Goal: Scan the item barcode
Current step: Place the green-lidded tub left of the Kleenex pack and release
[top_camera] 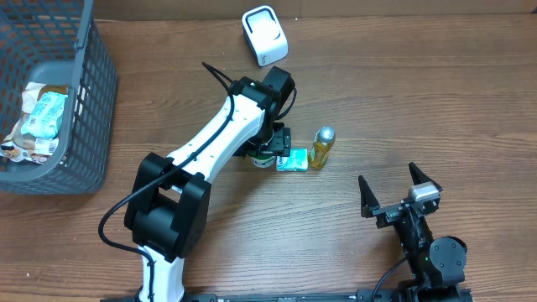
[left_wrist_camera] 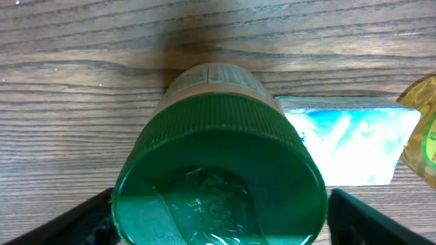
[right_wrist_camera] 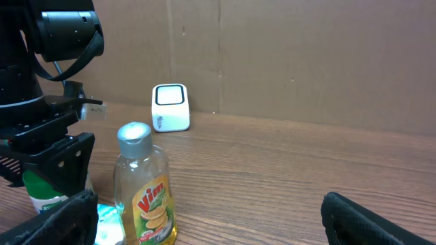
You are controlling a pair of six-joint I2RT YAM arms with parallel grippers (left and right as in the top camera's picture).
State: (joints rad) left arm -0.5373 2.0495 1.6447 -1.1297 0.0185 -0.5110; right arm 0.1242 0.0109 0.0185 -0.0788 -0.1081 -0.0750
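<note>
A jar with a green lid (top_camera: pixel 263 159) stands upright on the wooden table, its lid (left_wrist_camera: pixel 218 177) filling the left wrist view. My left gripper (left_wrist_camera: pixel 219 224) is open and straddles that lid, one finger close on each side, and it covers most of the jar from overhead. A blue-and-white packet (top_camera: pixel 293 161) lies right of the jar, touching a yellow Vim bottle (top_camera: pixel 321 148). The white barcode scanner (top_camera: pixel 264 35) sits at the far edge. My right gripper (top_camera: pixel 393 186) rests open and empty near the front right.
A grey basket (top_camera: pixel 92 101) holding several packets stands at the far left. In the right wrist view the Vim bottle (right_wrist_camera: pixel 144 190) stands close in front, the scanner (right_wrist_camera: pixel 170 107) sits by the cardboard wall, and the left arm (right_wrist_camera: pixel 48 153) hangs over the jar (right_wrist_camera: pixel 48 197).
</note>
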